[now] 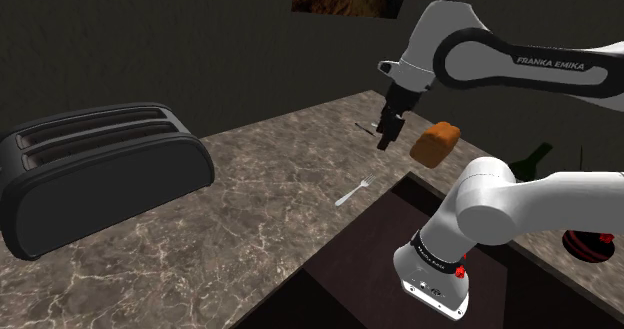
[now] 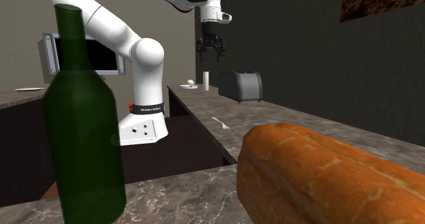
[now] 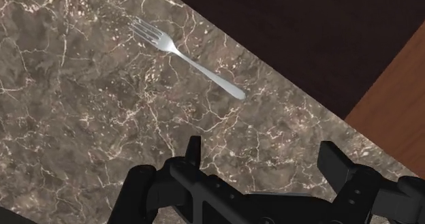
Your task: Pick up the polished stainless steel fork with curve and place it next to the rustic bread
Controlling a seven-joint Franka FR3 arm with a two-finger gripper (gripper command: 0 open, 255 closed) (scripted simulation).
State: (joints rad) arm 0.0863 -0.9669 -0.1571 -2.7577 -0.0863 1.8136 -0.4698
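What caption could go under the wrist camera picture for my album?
Open black gripper hovers above a silver fork lying on the marbled counter.

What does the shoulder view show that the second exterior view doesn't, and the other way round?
Shoulder view's extras: a red thing at its lower right edge, and the FRANKA EMIKA lettering on the arm. Second exterior view's extras: a white cylinder and a small pale round thing far along the counter, plus a grey-framed dark panel behind the arm. Both share the fork lying on the marbled counter, the bread, the green bottle, the dark toaster and the open black hand above the counter.
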